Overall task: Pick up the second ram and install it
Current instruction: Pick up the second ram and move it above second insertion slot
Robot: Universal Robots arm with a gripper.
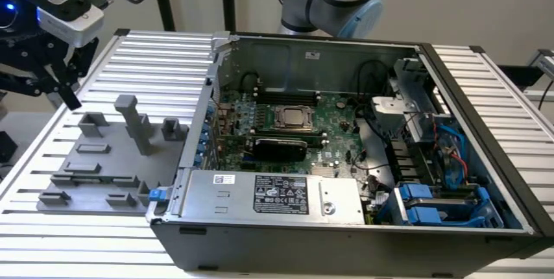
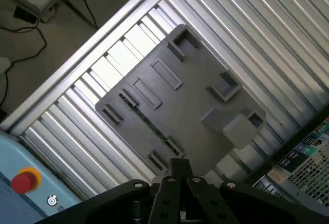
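The second ram (image 2: 149, 124) stands on its thin edge in a slot of the grey fixture plate (image 2: 205, 88), as a dark narrow strip between small grey blocks. My gripper (image 2: 179, 166) hovers above the plate, well apart from the ram, with its black fingers shut and nothing between them. In the exterior view the gripper (image 1: 67, 94) hangs high above the fixture plate, at the exterior view's left. The open computer case (image 1: 484, 130) holds the green motherboard (image 1: 333, 156), with long black slots (image 1: 279, 144) below the processor socket (image 1: 294, 117).
Upright grey posts (image 1: 130, 120) rise from the fixture plate. Inside the case, a power supply (image 1: 268, 194) sits at the front and blue drive caddies (image 1: 433, 204) at the exterior view's right. A red stop button (image 2: 23, 180) and floor cables (image 2: 25, 29) lie beside the table.
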